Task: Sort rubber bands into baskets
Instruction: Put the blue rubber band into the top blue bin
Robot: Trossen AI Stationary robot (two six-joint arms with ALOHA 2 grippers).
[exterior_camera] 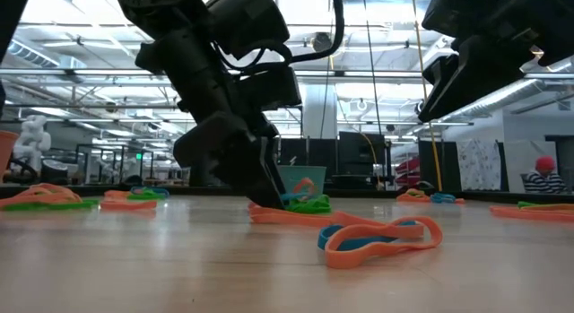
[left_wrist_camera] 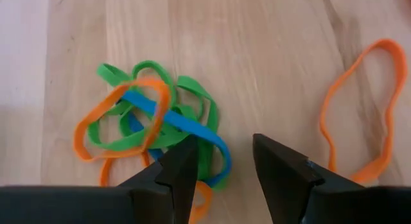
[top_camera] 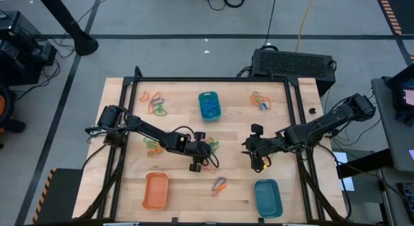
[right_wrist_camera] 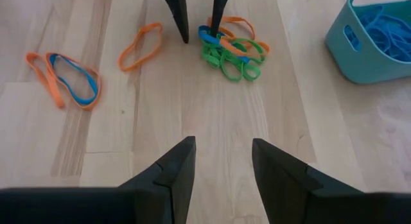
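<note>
A tangle of green, orange and blue rubber bands (left_wrist_camera: 154, 121) lies mid-table (top_camera: 211, 146). My left gripper (left_wrist_camera: 221, 153) stands open at its edge, tips down at the wood (right_wrist_camera: 200, 33). A loose orange band (left_wrist_camera: 359, 108) lies on the gripper's other side. To the right, my right gripper (right_wrist_camera: 221, 160) hangs open above bare wood (top_camera: 259, 156), holding nothing. The baskets are a teal one (top_camera: 209, 105) holding blue bands at the far middle, an orange one (top_camera: 156, 190) at the near left, and another teal one (top_camera: 268, 197) at the near right. My left gripper has one fingertip (left_wrist_camera: 183, 160) down on the tangle's edge, over a blue and an orange loop (left_wrist_camera: 215, 147). The other fingertip (left_wrist_camera: 270, 153) stands on bare wood. The fingers slant down from the table's left. Nothing is pinched, and the bands lie flat.
More band clusters lie at the far left (top_camera: 155, 103), far right (top_camera: 261, 100) and left (top_camera: 154, 147). An orange and blue pair (top_camera: 220, 185) lies near the front, between the orange basket and the near teal one. A black frame (top_camera: 213, 79) rims the table.
</note>
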